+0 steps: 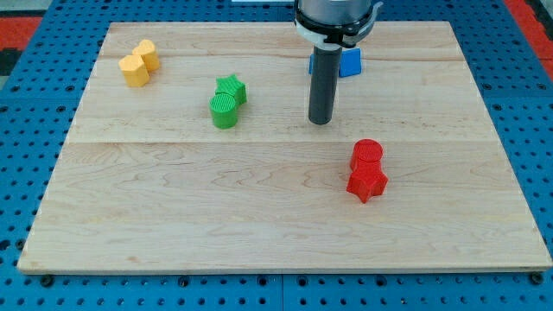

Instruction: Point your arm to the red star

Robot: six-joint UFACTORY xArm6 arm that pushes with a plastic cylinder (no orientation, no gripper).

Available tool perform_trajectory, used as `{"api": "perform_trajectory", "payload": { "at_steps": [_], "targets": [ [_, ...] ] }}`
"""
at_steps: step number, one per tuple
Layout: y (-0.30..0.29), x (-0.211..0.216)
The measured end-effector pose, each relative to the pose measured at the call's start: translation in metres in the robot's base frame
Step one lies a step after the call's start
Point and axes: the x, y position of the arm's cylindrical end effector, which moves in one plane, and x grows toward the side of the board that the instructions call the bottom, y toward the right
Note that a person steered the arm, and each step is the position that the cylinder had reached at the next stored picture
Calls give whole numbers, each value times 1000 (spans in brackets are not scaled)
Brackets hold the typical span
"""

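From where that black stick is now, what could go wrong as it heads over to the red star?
1. The red cylinder touches the red star on its upper side. My tip sits up and to the view's left of both, so a straight path would likely meet the cylinder first.
2. Stopping late could push the star toward the board's bottom edge.
3. The blue block lies partly hidden behind my rod.

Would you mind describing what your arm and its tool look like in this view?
My arm enters from the view's top as a dark, rounded housing with a white ring beneath it. From it hangs the tool, a straight, smooth, dark grey cylindrical rod; my tip is its flat lower end. No cables or markings show.
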Motion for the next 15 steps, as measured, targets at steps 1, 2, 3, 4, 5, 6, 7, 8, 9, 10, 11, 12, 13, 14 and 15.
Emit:
{"api": "perform_trajectory", "payload": {
  "at_steps": [1,2,3,4,5,6,7,8,9,10,11,12,13,14,15],
  "targets": [
    [0,0],
    [9,-2],
    [4,-5],
    [1,-5],
    [7,-3],
    [-4,-1],
    [-20,-11],
    [-45,-11],
    [-46,-11],
    [-46,-11],
    [-44,13],
    [-49,21],
    [-49,-52],
    [-49,-74],
    [-44,-70]
  ]
}}
